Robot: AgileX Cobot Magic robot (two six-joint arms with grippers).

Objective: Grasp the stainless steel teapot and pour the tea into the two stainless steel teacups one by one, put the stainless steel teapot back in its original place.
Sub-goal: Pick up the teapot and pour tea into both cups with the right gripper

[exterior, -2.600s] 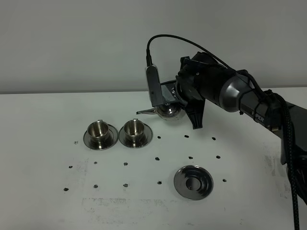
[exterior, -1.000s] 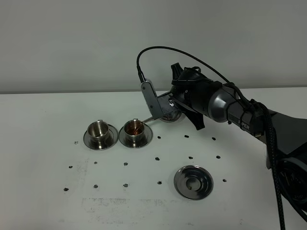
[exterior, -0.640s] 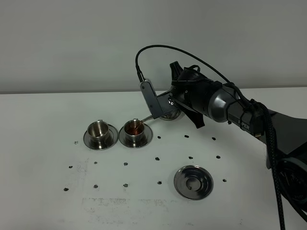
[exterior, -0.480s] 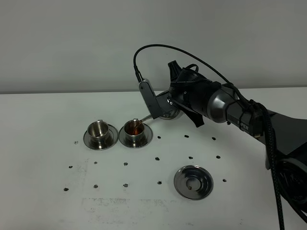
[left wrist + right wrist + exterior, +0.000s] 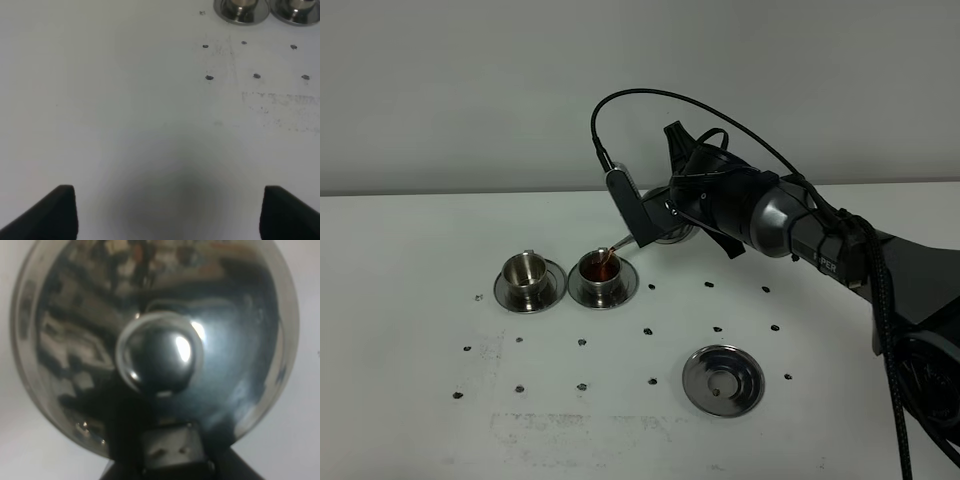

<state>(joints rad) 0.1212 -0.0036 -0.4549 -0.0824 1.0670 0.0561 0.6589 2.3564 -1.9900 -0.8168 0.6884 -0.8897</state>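
One teapot (image 5: 155, 355), clamped in the right end effector (image 5: 680, 208), tips over the right cup (image 5: 603, 272) of two, which holds tea (image 5: 604, 266). The left cup (image 5: 529, 272) and one disc (image 5: 723, 379) stand on the bench (image 5: 400, 400). The left end effector (image 5: 175, 212) is spread wide and empty.

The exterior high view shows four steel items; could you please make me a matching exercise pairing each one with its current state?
Things:
1. teacup on the left
2. teacup on the right
3. teapot
4. round disc

States:
A. holds reddish-brown tea
B. tilted in the air, spout over a cup
C. empty inside
D. lies flat, nothing on it

Pairs: 1-C, 2-A, 3-B, 4-D.
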